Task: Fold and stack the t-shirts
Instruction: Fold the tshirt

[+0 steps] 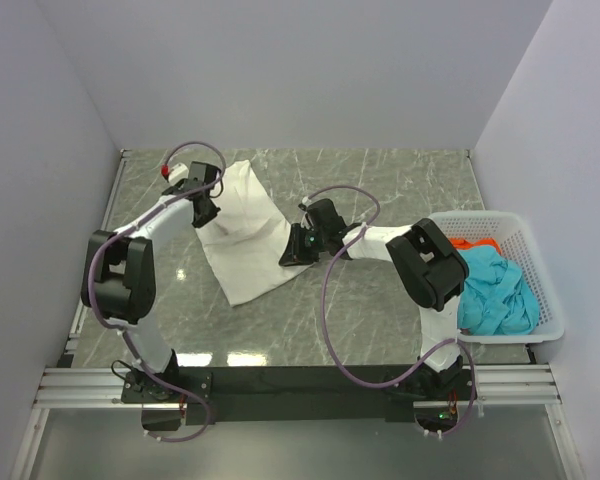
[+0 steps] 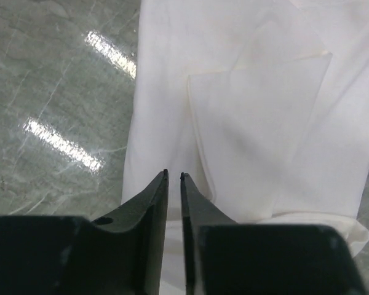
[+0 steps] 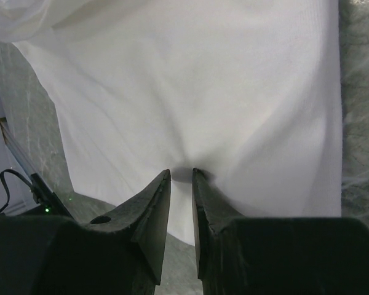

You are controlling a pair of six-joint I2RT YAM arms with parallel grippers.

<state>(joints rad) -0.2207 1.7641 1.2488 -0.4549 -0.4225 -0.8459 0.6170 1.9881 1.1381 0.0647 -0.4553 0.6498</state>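
Observation:
The white t-shirt [image 1: 242, 235] lies partly folded on the marble table, and its red print is hidden. My left gripper [image 1: 202, 212] is at its left edge. In the left wrist view the left gripper [image 2: 174, 176] has its jaws closed to a thin slit above the white cloth [image 2: 258, 110], where a folded flap lies ahead. My right gripper [image 1: 295, 250] is at the shirt's right edge. In the right wrist view the right gripper [image 3: 181, 173] pinches the cloth [image 3: 190, 80], which puckers at the tips. The teal t-shirt [image 1: 492, 290] and the red-orange t-shirt [image 1: 472, 243] sit in the basket.
The white mesh basket [image 1: 540, 270] stands at the table's right edge beside the right arm. White walls enclose the table on the left, back and right. A metal rail runs along the near edge by the arm bases.

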